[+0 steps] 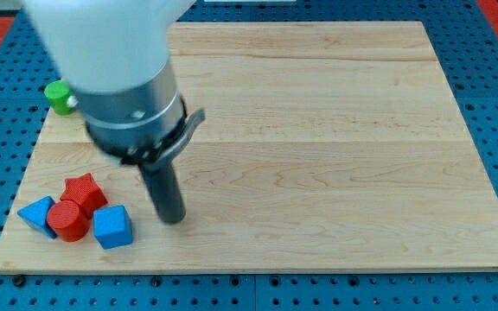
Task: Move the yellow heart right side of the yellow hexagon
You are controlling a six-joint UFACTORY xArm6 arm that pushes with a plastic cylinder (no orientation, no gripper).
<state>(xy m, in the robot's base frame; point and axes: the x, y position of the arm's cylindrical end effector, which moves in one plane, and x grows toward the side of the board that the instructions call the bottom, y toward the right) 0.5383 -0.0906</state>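
Note:
No yellow heart and no yellow hexagon show in the camera view; the large white and grey arm body covers the board's upper left and may hide them. My tip [173,218] rests on the wooden board [335,155] at the lower left. It stands just to the right of the blue cube-like block [112,227], apart from it by a small gap.
A red star block [84,191], a red cylinder [67,221] and a blue triangular block [36,212] cluster with the blue cube at the board's lower left corner. A green block [57,95] sits at the left edge, partly behind the arm.

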